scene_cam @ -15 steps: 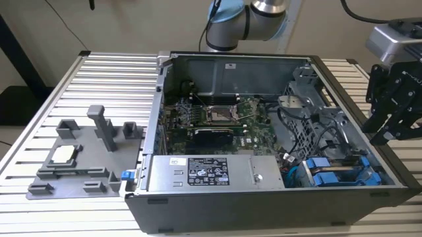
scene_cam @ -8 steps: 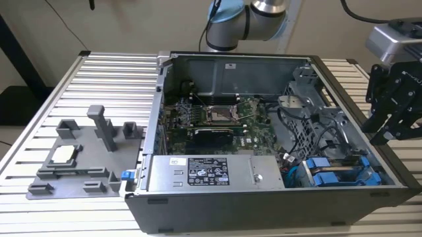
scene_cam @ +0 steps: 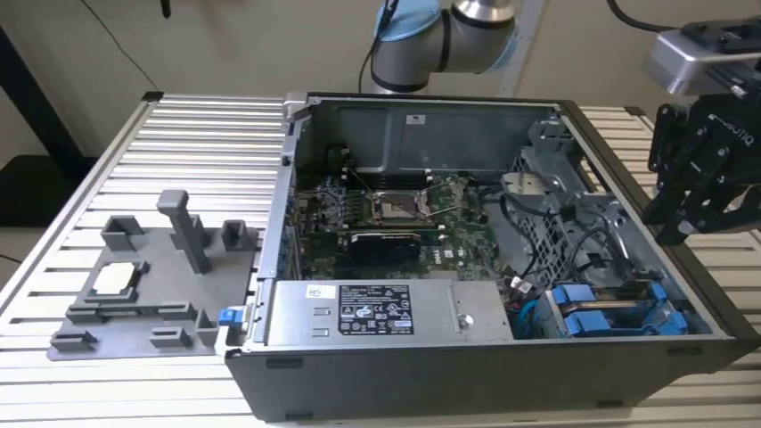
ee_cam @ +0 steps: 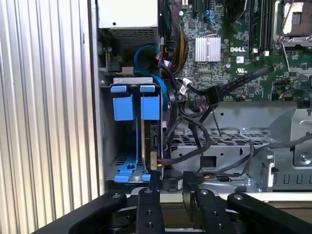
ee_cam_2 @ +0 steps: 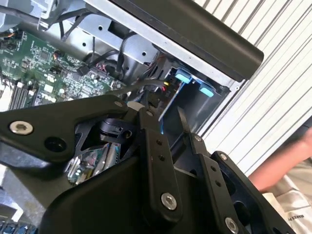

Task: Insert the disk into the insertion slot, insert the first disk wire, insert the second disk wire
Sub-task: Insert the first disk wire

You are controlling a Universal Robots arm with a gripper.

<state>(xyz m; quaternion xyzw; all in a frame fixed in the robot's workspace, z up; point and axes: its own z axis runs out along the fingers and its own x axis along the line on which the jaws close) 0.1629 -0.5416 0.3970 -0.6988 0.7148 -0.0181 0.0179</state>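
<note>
The disk (ee_cam: 152,139) stands edge-on in the insertion slot of the drive bay (ee_cam: 108,146), its blue carrier end (ee_cam: 150,107) facing the motherboard. A second blue-ended carrier (ee_cam: 122,107) sits beside it, against the case wall. In the exterior view both blue ends (scene_cam: 594,308) show in the case's near corner on that view's right. A small connector with thin wires (ee_cam: 154,163) lies at the disk's near end; I cannot tell if it is seated. A black cable plug (ee_cam: 213,95) hangs loose over the cage. My gripper (ee_cam: 169,189) (ee_cam_2: 165,119) (scene_cam: 690,227) hovers open and empty outside the case wall, apart from the disk.
The open computer case (scene_cam: 476,374) holds the motherboard (scene_cam: 380,209), a power supply (scene_cam: 374,312) and tangled black cables (ee_cam: 195,141). A grey fixture plate (scene_cam: 143,285) lies on the slatted table at the exterior view's left. A person's arm (ee_cam_2: 280,168) is beside the case.
</note>
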